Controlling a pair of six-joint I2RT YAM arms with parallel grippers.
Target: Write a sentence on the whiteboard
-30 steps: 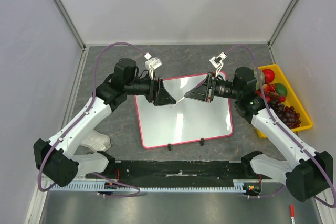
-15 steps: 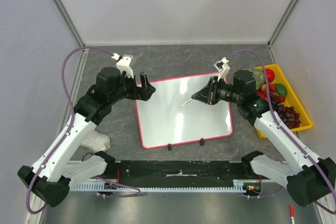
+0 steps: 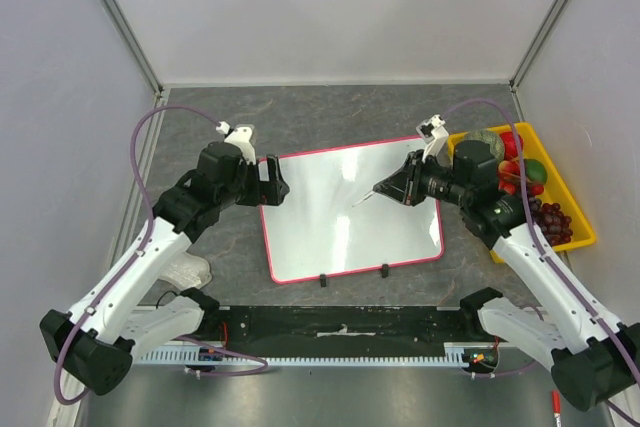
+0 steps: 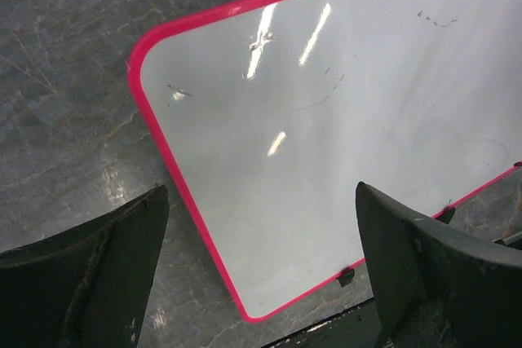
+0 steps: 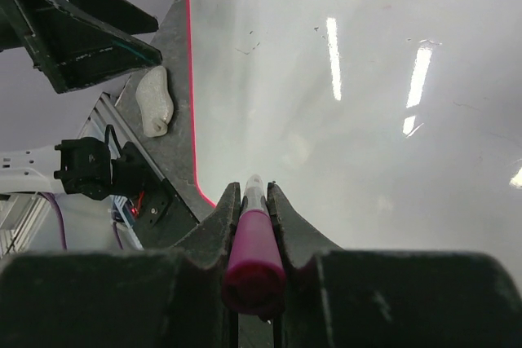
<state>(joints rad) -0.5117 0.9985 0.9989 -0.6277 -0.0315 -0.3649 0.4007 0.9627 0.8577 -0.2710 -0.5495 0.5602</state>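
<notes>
The whiteboard (image 3: 340, 232) lies flat on the grey table, with a pink-red rim and two black clips (image 3: 323, 280) on its near edge. No sentence shows on it, only faint grey smudges. My right gripper (image 3: 385, 190) is shut on a magenta marker (image 3: 362, 200), its white tip held over the board's upper middle. In the right wrist view the marker (image 5: 254, 238) sits between the fingers (image 5: 216, 230) above the board (image 5: 367, 103). My left gripper (image 3: 272, 182) is open and empty at the board's left edge. The left wrist view (image 4: 259, 226) shows the board's near left corner (image 4: 326, 120).
A yellow bin (image 3: 578, 235) of plastic fruit, with grapes (image 3: 550, 217), stands at the right beside the right arm. A white crumpled wad (image 3: 185, 269) lies left of the board, also seen in the right wrist view (image 5: 155, 102). A red pen (image 3: 555, 405) lies at the bottom right.
Both grippers were close together over the board's middle. The left arm has pulled back left to the board's edge and is open. The right gripper with the marker has shifted slightly right.
</notes>
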